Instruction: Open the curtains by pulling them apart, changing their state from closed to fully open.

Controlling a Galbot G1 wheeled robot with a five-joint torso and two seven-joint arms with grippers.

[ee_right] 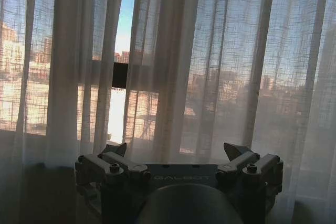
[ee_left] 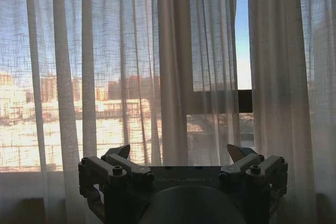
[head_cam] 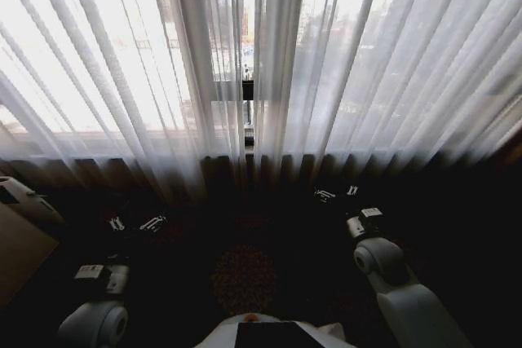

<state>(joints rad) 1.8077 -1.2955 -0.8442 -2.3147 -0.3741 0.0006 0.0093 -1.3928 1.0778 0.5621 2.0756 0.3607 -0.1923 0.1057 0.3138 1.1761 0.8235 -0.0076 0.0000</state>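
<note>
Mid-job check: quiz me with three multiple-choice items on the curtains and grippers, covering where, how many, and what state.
1. Where is the narrow gap in the sheer white pleated curtains?
A. centre
B. far left
C. far right

2. How many grippers are raised toward the fabric?
A. none
B. one
C. two

3. State of both grippers' fingers?
A. open, empty
B. shut on fabric
C. shut, empty

Answers:
1 A, a thin slit of bare window shows at the middle.
2 C, left gripper and right gripper both face it.
3 A, the wrist views show spread fingers short of the cloth.
</note>
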